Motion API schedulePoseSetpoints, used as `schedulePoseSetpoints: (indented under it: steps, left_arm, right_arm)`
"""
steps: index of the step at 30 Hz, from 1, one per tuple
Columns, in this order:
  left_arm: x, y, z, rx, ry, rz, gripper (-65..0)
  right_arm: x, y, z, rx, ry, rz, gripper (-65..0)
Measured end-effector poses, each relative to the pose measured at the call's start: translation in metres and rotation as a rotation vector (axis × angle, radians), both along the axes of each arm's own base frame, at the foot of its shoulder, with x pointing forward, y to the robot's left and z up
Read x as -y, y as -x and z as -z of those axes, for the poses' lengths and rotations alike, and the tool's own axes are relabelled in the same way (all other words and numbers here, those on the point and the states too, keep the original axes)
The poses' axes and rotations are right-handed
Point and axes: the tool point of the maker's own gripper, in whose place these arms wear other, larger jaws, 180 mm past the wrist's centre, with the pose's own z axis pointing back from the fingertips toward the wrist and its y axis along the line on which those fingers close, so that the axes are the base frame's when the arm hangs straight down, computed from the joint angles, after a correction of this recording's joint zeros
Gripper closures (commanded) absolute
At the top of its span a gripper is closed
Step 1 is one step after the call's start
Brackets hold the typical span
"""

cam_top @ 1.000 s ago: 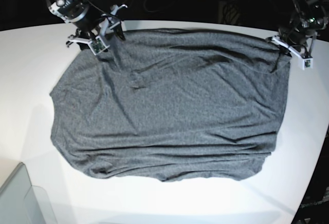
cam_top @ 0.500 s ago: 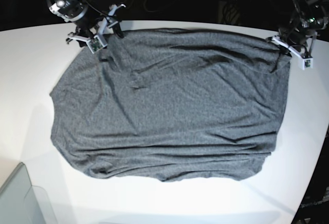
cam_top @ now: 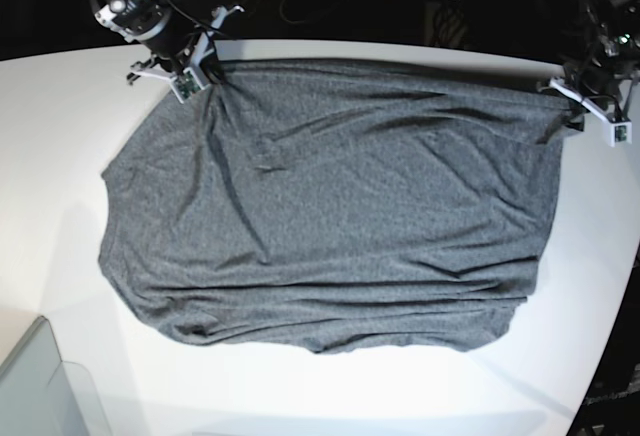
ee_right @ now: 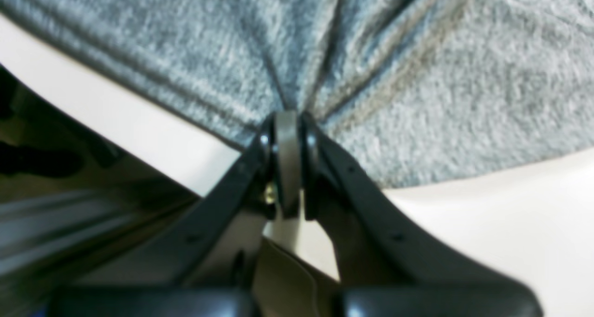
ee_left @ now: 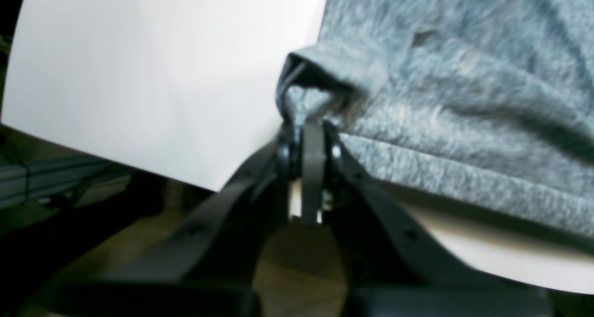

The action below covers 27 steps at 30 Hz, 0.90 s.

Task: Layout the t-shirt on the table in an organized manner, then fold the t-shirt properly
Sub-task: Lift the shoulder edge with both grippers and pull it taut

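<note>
T-shirt [cam_top: 330, 206] spread flat over the middle of the table [cam_top: 60, 126], dark heather grey, reaching from near the far edge down toward the near edge, with bare white showing on the left side and along the near edge. Top hem pulled taut in a nearly straight line along the far edge, stretched between two pinched corners. Long creases fanning across the cloth from the far-left corner, softer folds bunched along the near hem. Right gripper [cam_top: 200, 71] at the far-left corner of the table, fingers closed tight on the shirt's corner; same grip seen close in the right wrist view, right gripper [ee_right: 287, 122] with cloth gathered into radiating pleats at the tips. Left gripper [cam_top: 575, 101] at the far-right edge, fingers likewise pressed together on the shirt's other top corner; in the left wrist view, left gripper [ee_left: 312, 131] clamping a rolled fold of hem just beside the table's rim.
</note>
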Motion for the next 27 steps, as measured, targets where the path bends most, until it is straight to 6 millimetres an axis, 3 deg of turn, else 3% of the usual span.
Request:
schedulePoseSetpoints:
  steps: [7, 10, 27]
  left_arm:
    - [0.001, -0.006, -0.011, 0.027, -0.020, 0.013, 0.0]
    - [0.001, -0.011, -0.013, 0.033, -0.022, 0.011, 0.0]
    - [-0.001, -0.061, -0.046, 0.173, -0.029, 0.012, 0.0]
  right_arm:
    - [-0.006, -0.018, -0.040, 0.123, -0.001, -0.019, 0.0]
    - [-0.006, -0.022, -0.042, 0.129, 0.003, -0.020, 0.0]
    - [-0.007, -0.086, -0.076, 0.293, 0.002, -0.020, 0.0]
